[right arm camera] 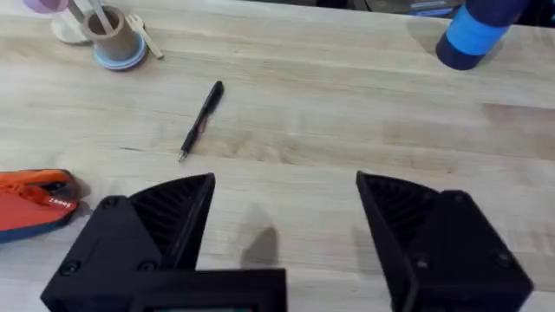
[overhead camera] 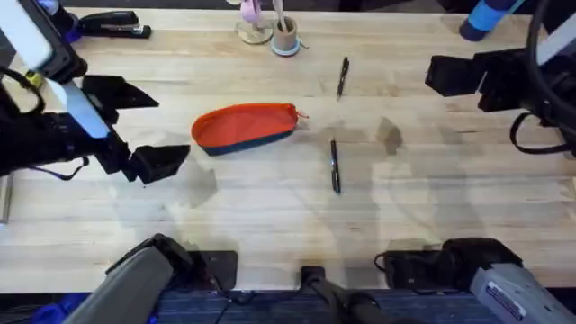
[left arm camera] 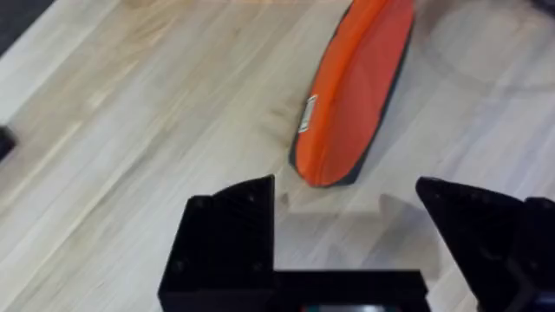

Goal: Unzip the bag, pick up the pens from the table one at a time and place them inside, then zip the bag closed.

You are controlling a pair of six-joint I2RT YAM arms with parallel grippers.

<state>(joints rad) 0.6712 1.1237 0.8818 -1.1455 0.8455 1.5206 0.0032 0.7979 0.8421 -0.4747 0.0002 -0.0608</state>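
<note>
Lying flat, orange zipped bag [overhead camera: 245,129]

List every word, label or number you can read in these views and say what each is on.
No text can be read.
Bag: a small white tag on its orange side, print too blurred to read.
Bag's zip end: small white marks on an orange tab, too small to read.
Right arm: a pale label, too blurred to read.
Pens: no lettering visible.
</note>
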